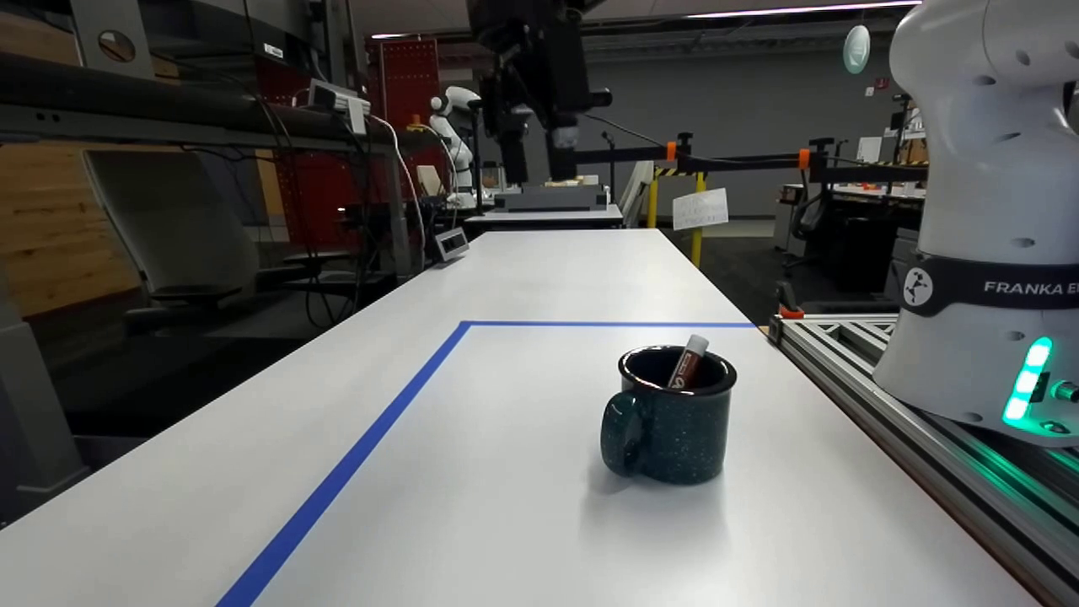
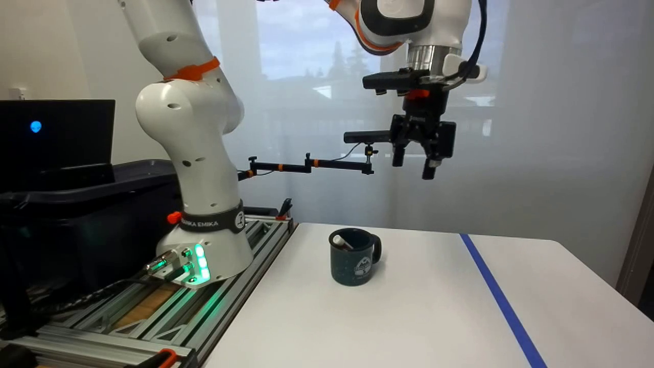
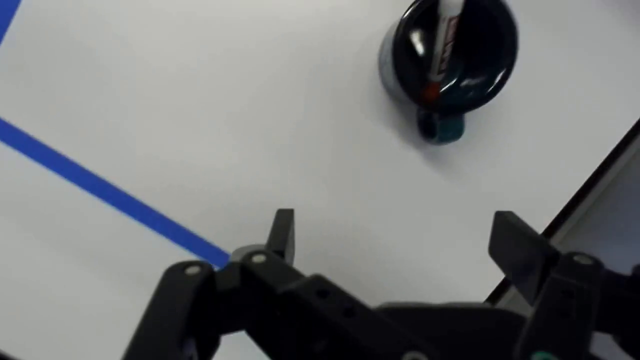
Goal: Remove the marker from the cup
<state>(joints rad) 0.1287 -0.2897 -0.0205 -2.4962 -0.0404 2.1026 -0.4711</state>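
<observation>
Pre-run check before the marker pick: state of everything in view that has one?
Mug: upright on the table.
Marker: leaning in the mug, pale end up.
Gripper: open, empty, above the table.
Tape: flat on the table.
Base lights: glowing green.
Laptop: open, logo lit blue.

I see the cup (image 1: 687, 443) in dark teal speckled with pale flecks, its inside (image 3: 482, 40) a glossy near-black and its wall bearing a whitish emblem (image 2: 363, 266) in an exterior view. The marker (image 3: 444, 47) shows me a white barrel with dark reddish print and an orange-red end in the wrist view, but looks reddish-brown below a pale end (image 1: 696, 344) in an exterior view. My gripper (image 3: 392, 225) is black, the arm (image 2: 189, 122) white with orange straps (image 2: 193, 70), green lights (image 1: 1028, 379) and a black band (image 1: 952, 287) lettered in white, and my table (image 1: 472, 506) is plain white crossed by a solid blue line (image 1: 355, 459).
</observation>
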